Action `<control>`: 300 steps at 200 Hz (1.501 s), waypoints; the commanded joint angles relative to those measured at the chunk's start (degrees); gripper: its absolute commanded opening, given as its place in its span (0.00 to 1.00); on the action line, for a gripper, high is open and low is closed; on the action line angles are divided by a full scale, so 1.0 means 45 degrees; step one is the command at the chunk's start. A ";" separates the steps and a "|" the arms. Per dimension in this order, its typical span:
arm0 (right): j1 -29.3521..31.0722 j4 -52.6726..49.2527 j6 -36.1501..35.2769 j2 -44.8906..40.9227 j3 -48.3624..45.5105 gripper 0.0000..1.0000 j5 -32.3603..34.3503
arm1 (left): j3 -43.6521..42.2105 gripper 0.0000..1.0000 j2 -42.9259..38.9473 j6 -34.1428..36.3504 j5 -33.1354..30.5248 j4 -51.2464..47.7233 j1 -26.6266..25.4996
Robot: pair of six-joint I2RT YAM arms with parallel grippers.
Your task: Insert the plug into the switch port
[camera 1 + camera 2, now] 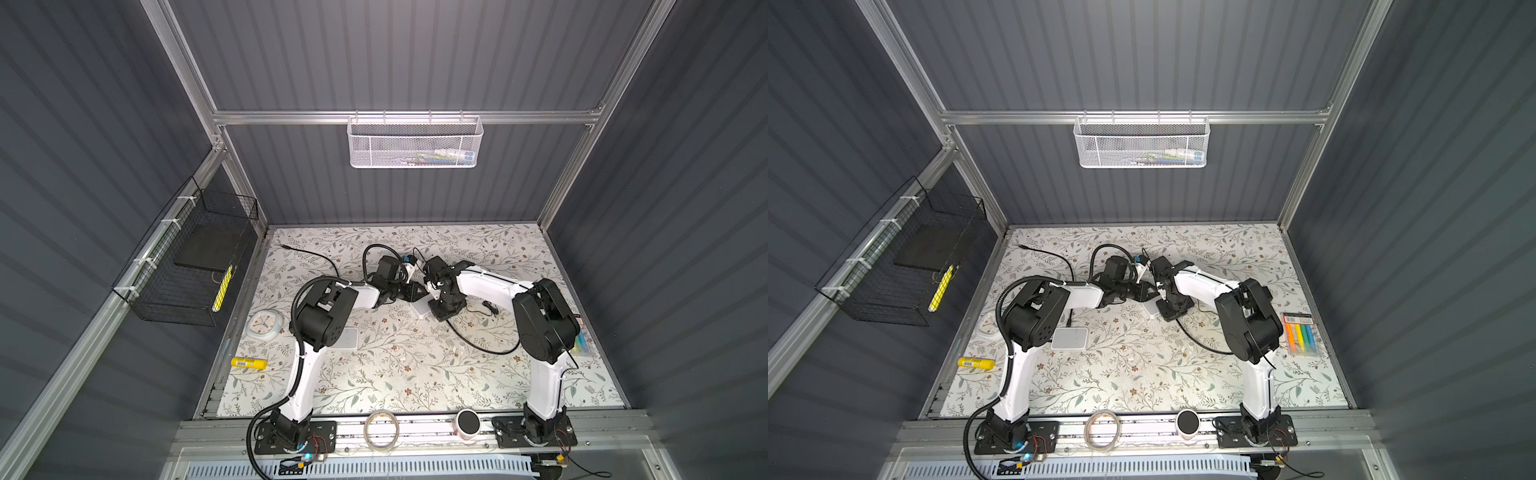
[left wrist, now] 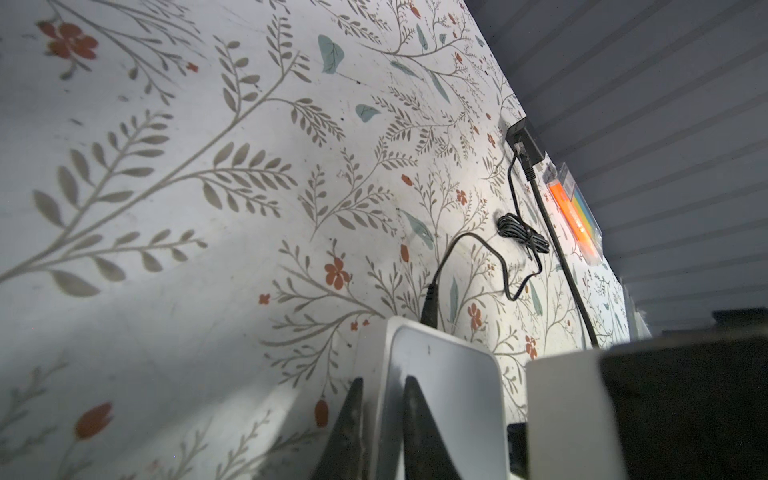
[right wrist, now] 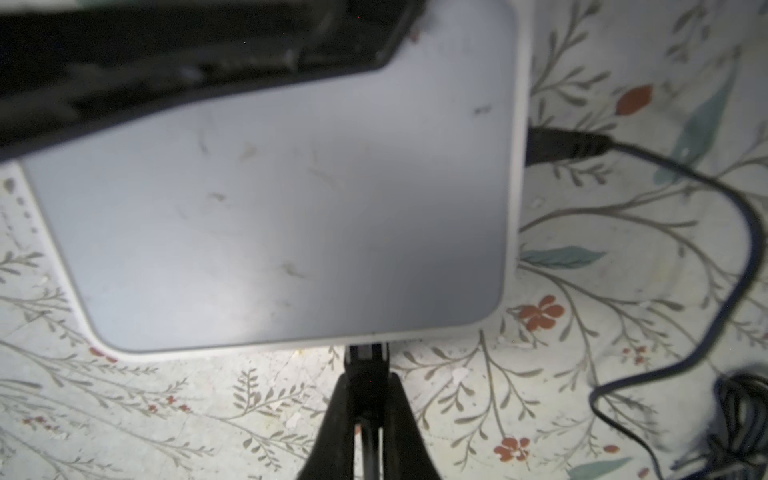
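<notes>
left jaws tight on one switch [image 3: 291, 208], right jaws tight on one plug [image 3: 366, 356]

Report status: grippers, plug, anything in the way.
Left gripper jaws shut on switch edge. Right gripper jaws shut on plug, tip at switch side, seating unclear. Second cable already plugged into another side, clear of plug.

Switch [image 1: 419, 309] central on the table [image 1: 395, 374], clock [image 1: 266, 326] near its left edge, marker pack [image 1: 1302, 334] near its right.
</notes>
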 commanded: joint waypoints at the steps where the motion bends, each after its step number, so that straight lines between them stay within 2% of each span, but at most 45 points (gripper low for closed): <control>1: -0.0070 0.6217 -0.0185 -0.0073 0.1686 0.00 0.0202 | -0.0841 0.17 0.0934 -0.0155 0.3311 -0.2749 -0.1429; 94: -0.0188 0.6696 -0.0308 0.0702 0.2216 0.00 -0.0278 | -0.1055 0.17 0.0905 -0.0031 0.3507 -0.2777 -0.1603; 122: -0.0247 0.6872 -0.0286 0.0858 0.2035 0.00 -0.0413 | -0.1037 0.17 0.1019 0.0253 0.4075 -0.2862 -0.1704; 174: -0.0322 0.7154 -0.0569 0.0642 0.2101 0.00 -0.0497 | -0.0914 0.16 0.1245 0.0867 0.4289 -0.3556 -0.1914; 300: -0.0396 0.7380 -0.0722 -0.0108 0.2382 0.00 -0.0423 | -0.1052 0.16 0.1512 0.0980 0.4998 -0.3197 -0.1995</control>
